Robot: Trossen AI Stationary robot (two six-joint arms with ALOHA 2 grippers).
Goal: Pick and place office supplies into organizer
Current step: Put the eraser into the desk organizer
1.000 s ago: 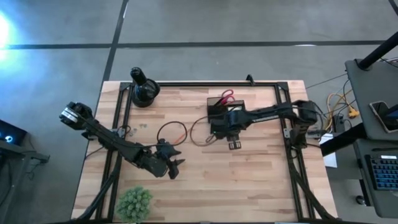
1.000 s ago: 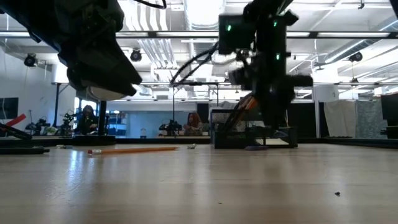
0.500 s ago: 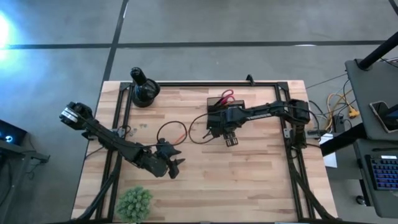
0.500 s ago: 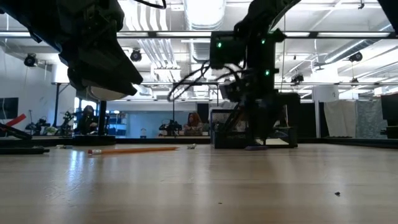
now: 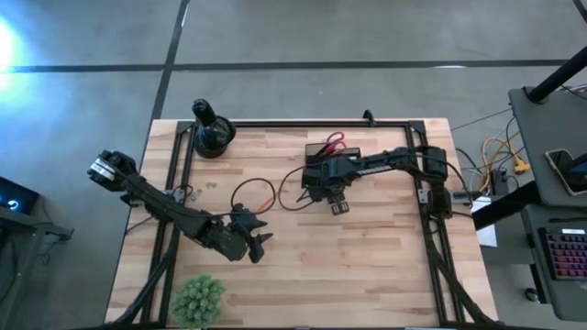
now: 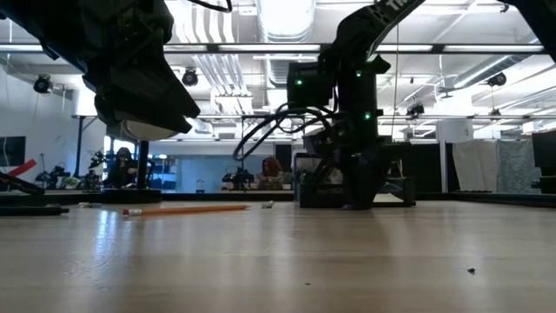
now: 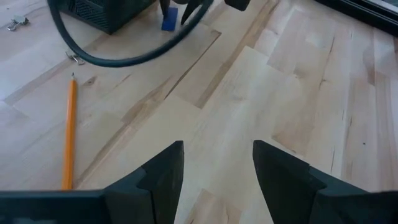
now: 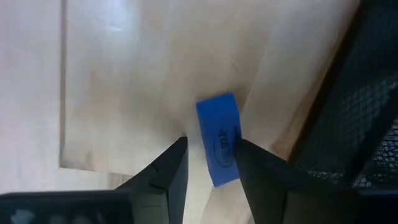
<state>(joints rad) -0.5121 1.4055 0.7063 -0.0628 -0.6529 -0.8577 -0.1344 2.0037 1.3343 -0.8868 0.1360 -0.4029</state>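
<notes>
The black mesh organizer (image 5: 321, 158) stands at the table's far middle with the red-handled scissors (image 5: 335, 141) in it. A small blue rectangular piece (image 8: 219, 147) lies flat on the wood near the organizer's mesh wall (image 8: 354, 124). My right gripper (image 8: 210, 155) is open and points down over the piece, one finger on each side of it. An orange pencil (image 7: 68, 137) lies on the table to the organizer's left. My left gripper (image 7: 217, 162) is open and hovers over bare wood near the table's near left (image 5: 260, 244). My right gripper comes at the blue piece from above, its fingers along the piece's two long sides. One fingertip (image 8: 244, 152) overlaps the piece's edge (image 8: 231, 146) next to the organizer. I cannot tell whether it touches. The piece lies flat on the table.
A round black object with an upright knob (image 5: 211, 133) stands at the far left corner. A green plant (image 5: 197, 298) sits at the near left edge. A looped cable (image 5: 252, 194) lies between the arms. A black frame rail (image 5: 303, 123) runs round the table.
My right gripper has moved a little toward the table's left, close beside the organizer, and has come down toward the tabletop. The left arm has kept still.
</notes>
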